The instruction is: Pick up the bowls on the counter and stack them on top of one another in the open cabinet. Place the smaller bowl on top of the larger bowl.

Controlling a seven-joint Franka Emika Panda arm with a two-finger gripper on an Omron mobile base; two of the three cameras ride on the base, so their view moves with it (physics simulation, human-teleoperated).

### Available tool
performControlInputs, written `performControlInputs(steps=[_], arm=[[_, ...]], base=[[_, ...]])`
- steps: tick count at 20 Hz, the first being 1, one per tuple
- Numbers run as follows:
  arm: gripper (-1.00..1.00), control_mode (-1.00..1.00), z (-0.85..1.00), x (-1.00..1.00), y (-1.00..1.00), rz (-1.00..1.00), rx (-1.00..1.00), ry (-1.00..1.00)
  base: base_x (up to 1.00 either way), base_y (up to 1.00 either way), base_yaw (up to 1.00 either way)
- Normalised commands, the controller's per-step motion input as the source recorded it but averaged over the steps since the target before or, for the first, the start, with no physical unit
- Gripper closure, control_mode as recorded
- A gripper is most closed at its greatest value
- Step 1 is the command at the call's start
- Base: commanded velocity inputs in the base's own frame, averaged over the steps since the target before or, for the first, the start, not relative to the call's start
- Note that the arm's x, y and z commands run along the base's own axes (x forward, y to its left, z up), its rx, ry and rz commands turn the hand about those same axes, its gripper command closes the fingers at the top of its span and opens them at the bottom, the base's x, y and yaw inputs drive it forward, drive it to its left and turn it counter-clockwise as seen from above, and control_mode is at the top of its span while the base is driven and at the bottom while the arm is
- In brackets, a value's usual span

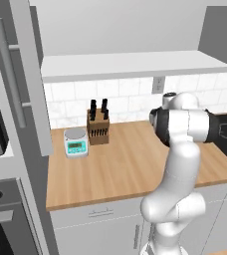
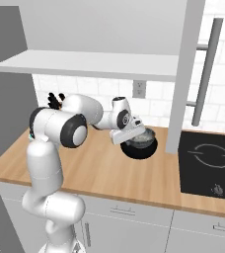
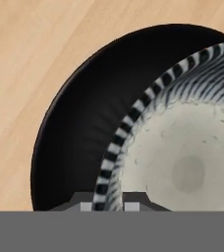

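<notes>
Right now the gripper (image 2: pixel 135 134) sits low over a dark bowl (image 2: pixel 140 146) that rests on the wooden counter (image 2: pixel 99 170), close to the left of the black cooktop (image 2: pixel 208 165) and just in front of the tall grey cabinet door (image 2: pixel 183 74) with its long bar handle (image 2: pixel 206 74). Seen from the hand camera, the two dark fingertips (image 3: pixel 86 203) straddle a smaller bowl's (image 3: pixel 133 128) striped rim, one outside it over the larger black bowl and one toward the pale speckled inside, so the jaws are closed onto that rim; whether they truly pinch it tight I cannot tell for sure, though they look clamped on it. Far from the cooktop, toward the other end of the counter (image 1: pixel 130 164), a wooden knife block (image 1: pixel 98 127) stands against the tiled wall with a small white kitchen scale (image 1: pixel 76 142) just beside it. Above them runs the white floor panel of the open cabinet (image 1: pixel 130 64)
</notes>
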Motion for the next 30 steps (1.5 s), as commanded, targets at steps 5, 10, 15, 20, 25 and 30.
performControlInputs(steps=[5, 10, 15, 20, 25, 30], arm=[[-1.00, -1.00, -0.15, 0.18, 0.00, 0.00, 0.00, 0.00], [-1.00, -1.00, 0.06, 0.04, 0.00, 0.00, 0.00, -0.01], [-1.00, -1.00, 0.30, -0.08, 0.00, 0.00, 0.00, -0.04], [-1.00, -1.00, 0.05, -0.21, 0.22, 0.00, 0.00, -0.03], [-1.00, -1.00, -0.34, 0.00, 0.06, 0.01, 0.00, 0.00], [-1.00, -1.00, -0.19, 0.17, -0.07, 0.02, 0.00, 0.00]], base=[[0.00, 0.00, 0.00], [0.00, 0.00, 0.00], [0.00, 0.00, 0.00], [0.00, 0.00, 0.00], [0.00, 0.00, 0.00], [0.00, 0.00, 0.00]])
